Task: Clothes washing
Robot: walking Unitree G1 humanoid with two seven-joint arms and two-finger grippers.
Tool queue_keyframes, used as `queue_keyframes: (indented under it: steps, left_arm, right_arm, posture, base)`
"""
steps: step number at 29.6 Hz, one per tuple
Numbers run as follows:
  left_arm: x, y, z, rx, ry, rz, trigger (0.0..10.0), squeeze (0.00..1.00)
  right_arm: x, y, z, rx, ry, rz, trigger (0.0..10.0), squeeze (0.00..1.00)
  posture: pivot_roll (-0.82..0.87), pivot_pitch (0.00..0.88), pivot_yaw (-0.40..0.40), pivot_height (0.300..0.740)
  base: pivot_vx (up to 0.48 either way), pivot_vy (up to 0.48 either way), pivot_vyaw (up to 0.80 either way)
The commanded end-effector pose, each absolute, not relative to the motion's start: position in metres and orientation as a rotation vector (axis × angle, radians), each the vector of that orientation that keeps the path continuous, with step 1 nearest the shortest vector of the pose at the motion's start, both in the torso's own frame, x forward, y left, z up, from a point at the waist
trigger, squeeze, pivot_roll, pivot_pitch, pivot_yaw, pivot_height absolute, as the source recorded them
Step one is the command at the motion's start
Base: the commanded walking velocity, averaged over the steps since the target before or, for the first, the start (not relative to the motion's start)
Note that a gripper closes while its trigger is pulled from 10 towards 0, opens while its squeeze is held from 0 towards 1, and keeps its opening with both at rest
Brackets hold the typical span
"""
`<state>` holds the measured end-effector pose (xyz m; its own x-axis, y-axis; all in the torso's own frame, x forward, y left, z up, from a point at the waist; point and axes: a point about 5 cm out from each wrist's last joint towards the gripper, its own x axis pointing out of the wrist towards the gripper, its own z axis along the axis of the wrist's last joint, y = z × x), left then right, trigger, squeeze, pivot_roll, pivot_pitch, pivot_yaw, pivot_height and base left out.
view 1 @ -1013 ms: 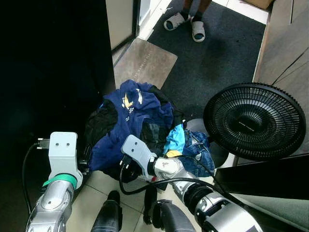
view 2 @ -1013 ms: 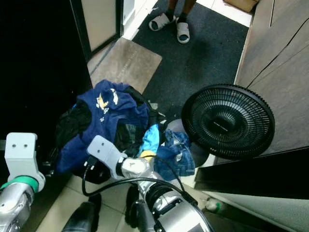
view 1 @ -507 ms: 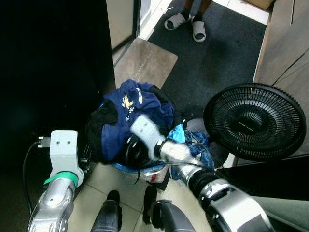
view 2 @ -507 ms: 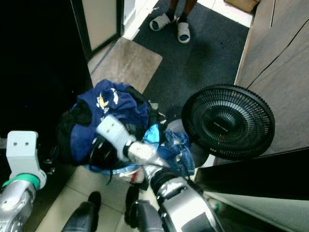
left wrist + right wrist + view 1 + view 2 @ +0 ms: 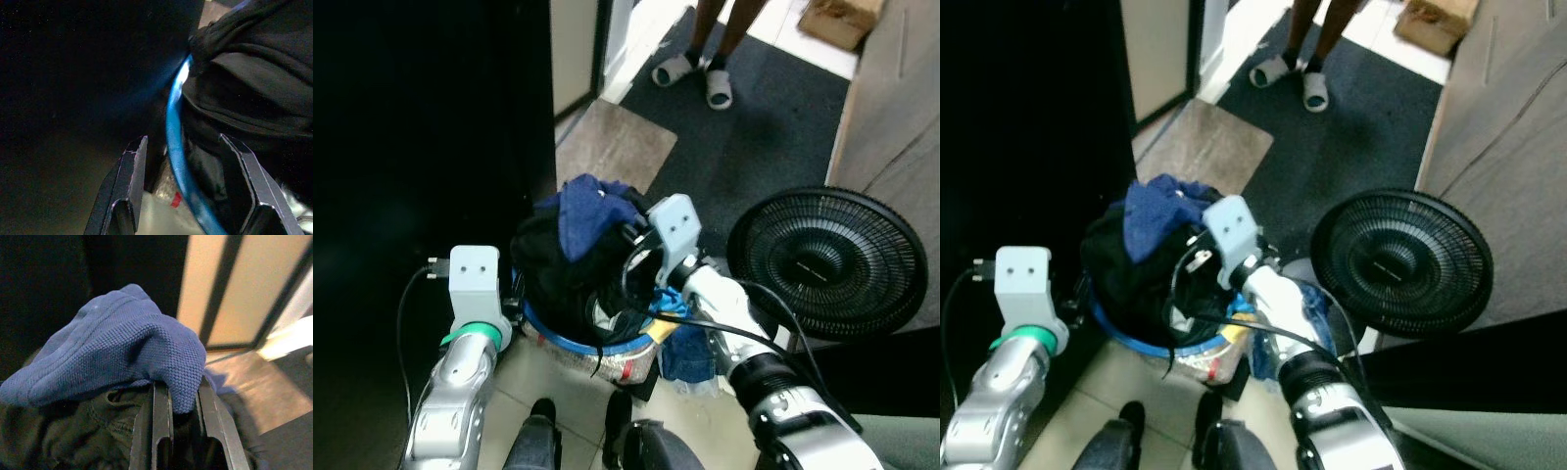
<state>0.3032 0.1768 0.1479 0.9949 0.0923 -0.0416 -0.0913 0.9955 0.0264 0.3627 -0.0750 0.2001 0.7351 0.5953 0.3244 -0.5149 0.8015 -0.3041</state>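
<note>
Since a second ago the laundry has been gathered closer together on the basket: the navy garment (image 5: 587,211) that lay spread wide is now bunched on top of the heap, and the blue-rimmed laundry basket (image 5: 570,338) shows beneath it where before cloth covered it. The head camera has also shifted, so part of the change is the view.

That navy garment sits at the top of the pile, right at the right tool (image 5: 182,406), whose two black fingers are pinched close together on a fold of its knit cloth. Under it lies dark black clothing (image 5: 553,269), filling the basket. The left tool (image 5: 183,161) stands with its fingers apart, straddling the blue rim on the basket's far side from the right tool, not yet clamped on it as far as I can tell.

Just beyond the right arm a blue denim piece (image 5: 683,350) hangs outside the basket, near the black floor fan (image 5: 832,262). A person's sandalled feet (image 5: 693,76) stand well beyond, on the dark carpet.

My reading: gathering is mostly done; the basket is loaded, no washer is visible, so carrying, loading and washing all remain.
</note>
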Motion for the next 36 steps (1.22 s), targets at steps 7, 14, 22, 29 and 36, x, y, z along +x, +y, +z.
queue_keyframes:
  steps: [7, 14, 22, 29, 36]
  left_arm:
    - [0.315, 0.149, 0.131, -0.012, 0.073, 0.006, 10.0, 0.0]
    - [0.32, 0.141, 0.13, -0.021, 0.066, -0.016, 10.0, 0.0]
    - [0.324, 0.144, 0.128, -0.004, 0.065, -0.034, 10.0, 0.0]
    - [0.318, 0.146, 0.125, 0.027, 0.076, -0.051, 10.0, 0.0]
    - [0.31, 0.156, 0.123, 0.049, 0.089, -0.036, 10.0, 0.0]
  right_arm:
    - [0.36, -0.117, 0.24, -0.23, -0.564, 0.416, 10.0, 0.0]
    - [0.356, -0.141, 0.255, -0.209, -0.618, 0.269, 10.0, 0.0]
    - [0.349, -0.147, 0.159, -0.225, -0.254, 0.283, 10.0, 0.0]
    - [0.358, -0.118, 0.115, -0.248, -0.023, 0.393, 10.0, 0.0]
    - [0.367, -0.115, 0.115, -0.2, 0.046, 0.347, 10.0, 0.0]
  posture:
    - [0.05, 0.2, -0.061, 0.74]
    - [0.04, 0.186, -0.045, 0.74]
    - [0.04, 0.2, -0.009, 0.74]
    - [0.08, 0.25, 0.016, 0.74]
    - [0.13, 0.29, 0.022, 0.74]
  base:
    - [0.0, 0.0, 0.0]
    - [0.0, 0.0, 0.0]
    - [0.0, 0.0, 0.0]
    - [0.0, 0.0, 0.0]
    - [0.0, 0.0, 0.0]
